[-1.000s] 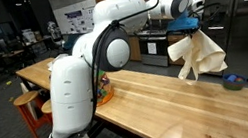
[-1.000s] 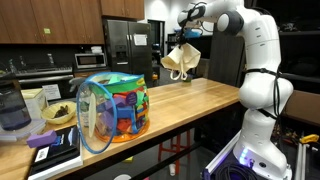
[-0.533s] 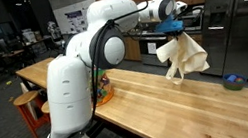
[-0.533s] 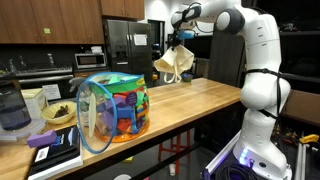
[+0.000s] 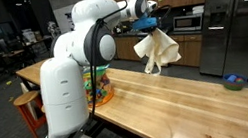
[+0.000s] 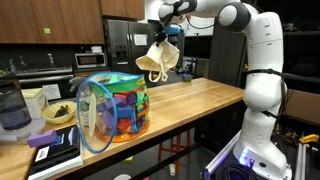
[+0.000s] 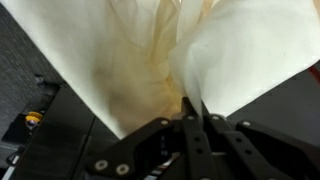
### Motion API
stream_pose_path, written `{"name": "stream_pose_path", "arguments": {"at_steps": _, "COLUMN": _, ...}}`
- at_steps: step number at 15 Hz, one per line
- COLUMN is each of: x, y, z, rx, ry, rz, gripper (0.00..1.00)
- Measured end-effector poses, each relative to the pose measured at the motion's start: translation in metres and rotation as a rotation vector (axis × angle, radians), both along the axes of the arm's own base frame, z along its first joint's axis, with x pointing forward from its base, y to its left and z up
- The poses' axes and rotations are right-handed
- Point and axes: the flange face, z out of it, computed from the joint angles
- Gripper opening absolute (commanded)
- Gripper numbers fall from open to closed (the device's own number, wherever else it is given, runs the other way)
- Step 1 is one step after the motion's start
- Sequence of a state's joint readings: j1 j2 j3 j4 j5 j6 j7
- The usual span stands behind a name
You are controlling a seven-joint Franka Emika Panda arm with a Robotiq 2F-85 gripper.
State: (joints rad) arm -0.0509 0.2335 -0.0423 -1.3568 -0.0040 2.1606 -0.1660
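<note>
Cloth [image 5: 158, 51] dangles over wooden table [image 5: 175, 99], near colourful mesh basket [image 6: 116, 110].

We see a long wooden table [image 5: 184, 94] in both exterior views, its plank top pale and glossy. Standing on it is a mesh basket [image 6: 113, 112] full of brightly coloured pieces. Far along the top in an exterior view sits a small blue-green object [image 5: 233, 82], too small for us to name. Just beside the basket we make out a bowl [image 6: 58, 114] of dark bits, a flat black pad [image 6: 55, 150] and a dark jar [image 6: 12, 108]
</note>
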Motion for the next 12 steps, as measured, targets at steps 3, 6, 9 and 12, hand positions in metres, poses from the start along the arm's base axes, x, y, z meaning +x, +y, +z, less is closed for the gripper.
{"name": "stream_pose_path", "arguments": {"at_steps": 3, "x": 0.002, "y": 0.062, "z": 0.009, "rx": -0.014, "ry": -0.016, "rz": 0.104, "gripper": 0.01}}
{"name": "stream_pose_path", "arguments": {"at_steps": 6, "x": -0.003, "y": 0.124, "z": 0.017, "rx": -0.039, "ry": -0.036, "rz": 0.227, "gripper": 0.01}}
{"name": "stream_pose_path", "arguments": {"at_steps": 9, "x": -0.014, "y": 0.178, "z": 0.029, "rx": -0.064, "ry": -0.062, "rz": 0.364, "gripper": 0.01}}
{"name": "stream_pose_path", "arguments": {"at_steps": 12, "x": -0.029, "y": 0.217, "z": 0.043, "rx": -0.091, "ry": -0.090, "rz": 0.480, "gripper": 0.01}}
